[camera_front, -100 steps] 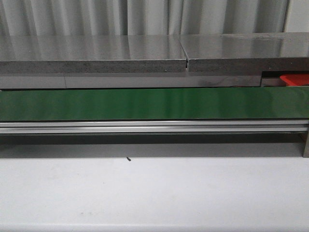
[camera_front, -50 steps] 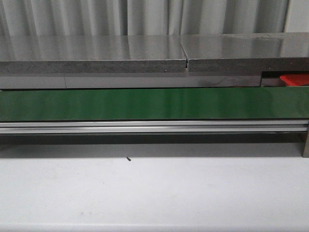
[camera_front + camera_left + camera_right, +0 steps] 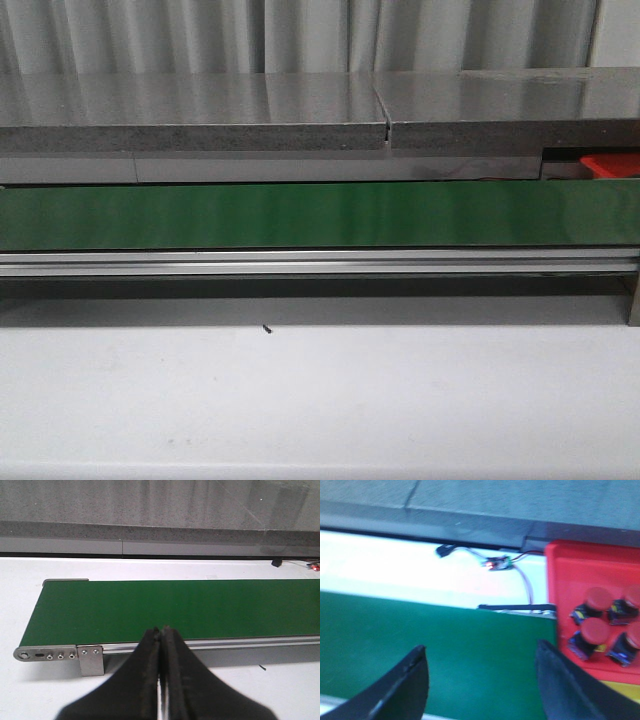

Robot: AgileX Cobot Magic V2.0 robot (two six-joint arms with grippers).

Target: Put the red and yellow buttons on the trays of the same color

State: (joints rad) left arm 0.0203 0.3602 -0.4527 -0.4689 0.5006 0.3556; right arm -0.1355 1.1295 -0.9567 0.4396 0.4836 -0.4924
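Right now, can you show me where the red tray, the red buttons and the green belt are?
red tray (image 3: 570, 575), right wrist view, bare floor of the tray.
red buttons (image 3: 598, 599), right wrist view, round red cap of one button.
green belt (image 3: 300, 215), front view, middle of the belt's surface.

Front camera looks low across my table at the green belt (image 3: 320, 215); both my wrist cameras look down on it, close.
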